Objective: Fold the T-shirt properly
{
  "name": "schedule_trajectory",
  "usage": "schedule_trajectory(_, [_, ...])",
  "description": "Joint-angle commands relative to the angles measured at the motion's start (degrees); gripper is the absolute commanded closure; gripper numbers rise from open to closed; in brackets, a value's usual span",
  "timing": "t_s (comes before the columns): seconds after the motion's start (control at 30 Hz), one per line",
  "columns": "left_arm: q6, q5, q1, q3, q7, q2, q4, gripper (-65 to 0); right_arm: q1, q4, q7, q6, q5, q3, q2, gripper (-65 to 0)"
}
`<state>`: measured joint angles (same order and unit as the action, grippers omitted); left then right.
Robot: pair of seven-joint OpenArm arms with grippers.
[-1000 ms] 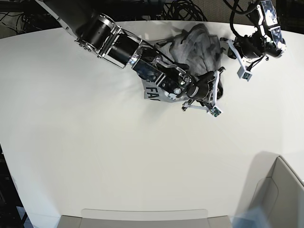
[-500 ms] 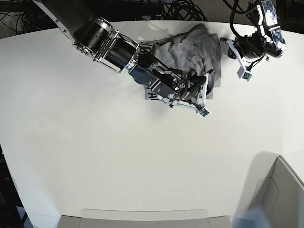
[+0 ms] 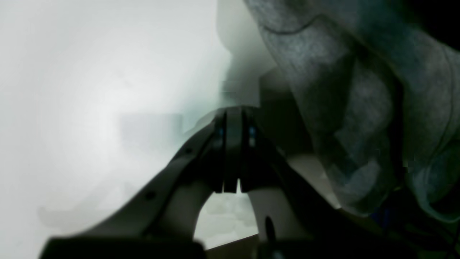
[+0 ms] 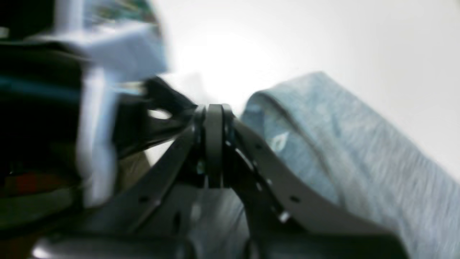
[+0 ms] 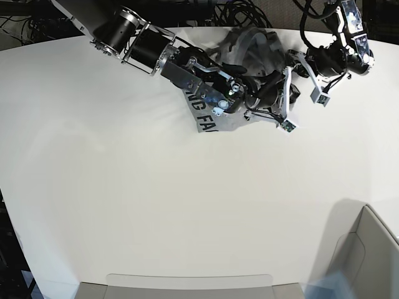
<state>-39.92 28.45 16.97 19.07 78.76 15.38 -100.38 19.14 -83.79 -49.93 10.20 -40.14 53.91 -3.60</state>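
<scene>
- Base view: the T-shirt point(image 5: 215, 118) lies bunched at the far edge of the white bench point(image 5: 124, 199), right of the middle, with black block lettering showing on a flat flap at its near-left side.
- The rest of the grey cloth is heaped behind that flap, blurred and partly hidden by the right arm point(image 5: 143, 47), which reaches in from the far left and lies across it.
- The right tool point(image 5: 283, 103) sits at the heap's right side; in the right wrist view its jaws are pressed together, with a fold of the T-shirt point(image 4: 341, 144) just beside them on the right. Nothing can be seen clamped between them, though motion blur hides the detail.
- The left tool point(image 5: 312, 81) hangs just right of the heap, near the bench's far right corner. In the left wrist view the left tool point(image 3: 233, 151) has its jaws closed with nothing between them, and crumpled grey cloth point(image 3: 359, 108) lies close on the right, apart from the tips.
</scene>
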Motion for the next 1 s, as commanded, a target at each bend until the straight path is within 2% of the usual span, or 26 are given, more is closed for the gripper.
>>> schedule_trajectory(0.0, [-0.1,-0.7,0.2,-0.2,0.9,0.2,-0.2,0.0,1.0,-3.3,-0.3,0.4,-0.8,-0.4,-0.1,0.0])
schedule_trajectory(0.07, [-0.1,-0.7,0.2,-0.2,0.9,0.2,-0.2,0.0,0.8,-7.9,-3.1,2.0,-0.5,-0.5,0.3,0.0])
schedule_trajectory(0.2, [-0.1,-0.7,0.2,-0.2,0.9,0.2,-0.2,0.0,0.8,-15.4,-6.2,5.1,-0.5,-0.8,3.6,0.0])
schedule_trajectory(0.3, [-0.1,-0.4,0.6,-0.4,0.9,0.2,-3.2,0.0,0.0,-20.5,-6.6,10.2,-0.9,-4.0,8.7,0.0])
schedule_trajectory(0.37, [-0.1,-0.4,0.7,-3.6,0.9,0.1,-7.6,0.0,-2.3,-24.0,-6.6,12.2,-0.9,-7.4,12.7,0.0])
schedule_trajectory(0.5, [-0.1,-0.5,2.5,-9.3,1.0,0.1,-15.2,0.0,-7.9,-28.9,-8.6,12.4,-4.4,-15.5,20.3,0.0])
schedule_trajectory(0.67, [-0.1,-0.7,4.1,-13.5,-0.2,0.1,-15.4,0.0,-17.7,-31.9,-7.9,12.4,-7.5,-25.7,29.6,0.0])
schedule_trajectory(0.77, [-0.1,-0.8,6.2,-16.9,-4.4,0.2,-15.4,0.0,-22.8,-32.0,-7.3,12.3,-7.5,-30.3,31.8,0.0])
schedule_trajectory(0.9, [-0.1,-0.9,7.2,-17.2,-7.2,0.4,-13.3,0.0,-26.7,-31.8,-7.3,12.2,-6.9,-33.2,32.0,0.0])
schedule_trajectory(0.97, [-0.1,-0.9,7.2,-17.2,-7.5,0.5,-10.5,0.0,-27.4,-31.2,-7.3,12.2,-4.7,-32.9,31.9,0.0])
